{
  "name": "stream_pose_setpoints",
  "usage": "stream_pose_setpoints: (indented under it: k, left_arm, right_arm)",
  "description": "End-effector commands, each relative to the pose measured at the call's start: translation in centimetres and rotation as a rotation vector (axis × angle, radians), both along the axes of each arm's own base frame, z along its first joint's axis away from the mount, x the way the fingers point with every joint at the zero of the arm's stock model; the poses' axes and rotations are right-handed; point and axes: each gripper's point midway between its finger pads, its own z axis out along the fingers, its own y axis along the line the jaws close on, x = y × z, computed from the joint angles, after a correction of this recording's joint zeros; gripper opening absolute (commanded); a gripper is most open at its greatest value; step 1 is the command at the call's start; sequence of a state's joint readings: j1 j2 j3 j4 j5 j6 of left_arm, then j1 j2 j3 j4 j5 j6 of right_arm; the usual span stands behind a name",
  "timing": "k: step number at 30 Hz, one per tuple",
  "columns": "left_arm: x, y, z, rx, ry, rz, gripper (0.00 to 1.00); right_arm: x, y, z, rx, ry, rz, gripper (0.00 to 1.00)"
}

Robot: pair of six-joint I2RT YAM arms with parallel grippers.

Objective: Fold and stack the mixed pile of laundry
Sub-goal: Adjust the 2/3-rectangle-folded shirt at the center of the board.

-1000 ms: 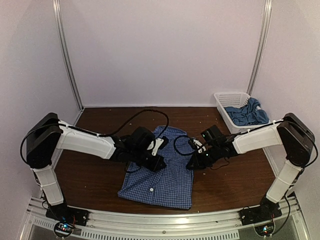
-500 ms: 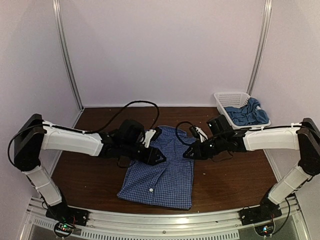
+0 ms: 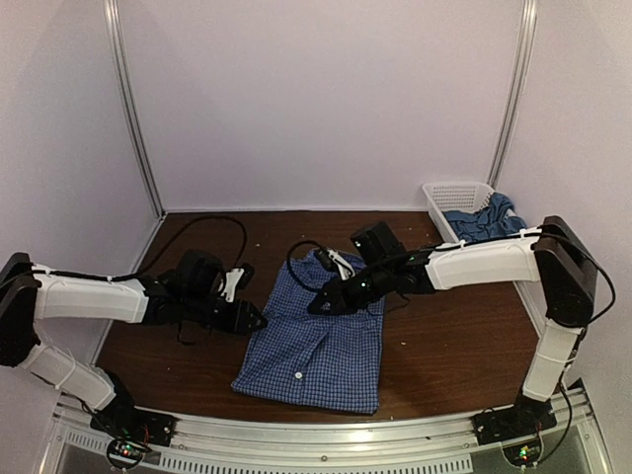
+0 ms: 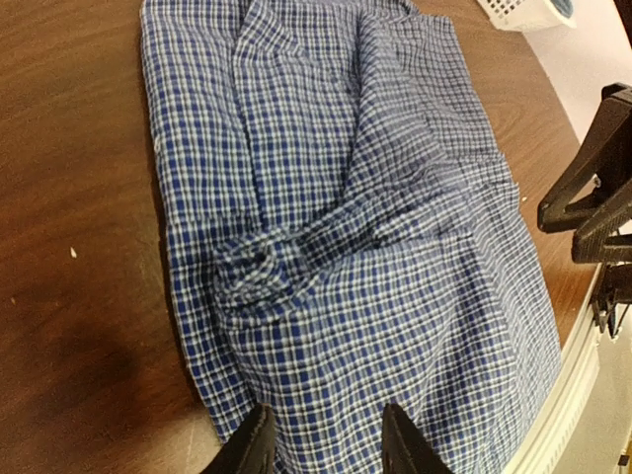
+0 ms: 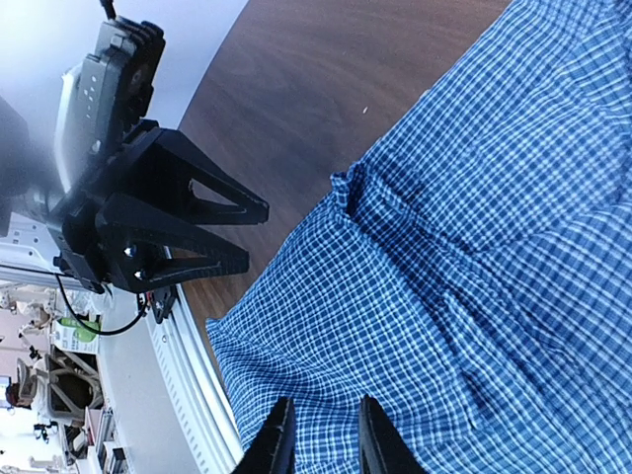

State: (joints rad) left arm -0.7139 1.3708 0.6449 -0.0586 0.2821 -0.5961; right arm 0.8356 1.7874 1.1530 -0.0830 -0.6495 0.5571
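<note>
The checked shirt is lying spread out in the middle of the table, partly folded in on itself, with its near edge close to the arms. The left gripper is hanging low over bare wood just beside the shirt's left edge, and in the left wrist view its fingers are standing moderately apart with nothing between them. The right gripper is hovering over the far middle of the shirt, its jaws showing only a narrow gap and gripping nothing either. The cloth is looking thin, light and thoroughly limp, so it will probably sag and drag rather than slide as a sheet, and the left wrist view is showing ridges and a bunched twist near the left edge that would likely spoil a clean fold. The best holds are looking like the outer edges and corners, one per gripper, pinching through the doubled layers so the whole flap comes along. A grab at the centre would probably just tent it. Over at the far right, the white lattice basket is sitting against the wall, well apart from the shirt, with the teal t-shirt crumpled inside and spilling over its right rim. That one is looking just as soft, and it is not yet out of the basket for its turn
</note>
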Motion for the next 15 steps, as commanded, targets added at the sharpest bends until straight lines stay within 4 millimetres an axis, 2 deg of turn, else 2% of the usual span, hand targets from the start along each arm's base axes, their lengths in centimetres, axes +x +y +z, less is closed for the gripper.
stream_pose_setpoints:
  k: [1,4,8,15]
  left_arm:
    - [0.4,0.3,-1.0,0.004,0.010,0.023,0.41]
    - [0.7,0.0,-1.5,0.012,0.014,0.018,0.45]
    - [1.3,-0.6,-2.2,0.030,0.021,-0.001,0.44]
    - [2.4,-2.0,-2.6,0.016,0.011,-0.025,0.37]
  right_arm:
    - [-0.9,2.6,-1.6,0.001,0.026,0.069,0.22]
    - [-0.9,2.7,-4.0,-0.036,0.057,0.078,0.21]
    - [-1.1,2.3,-6.8,-0.090,0.086,0.079,0.20]
    - [-1.3,1.5,-8.4,-0.133,0.103,0.061,0.19]
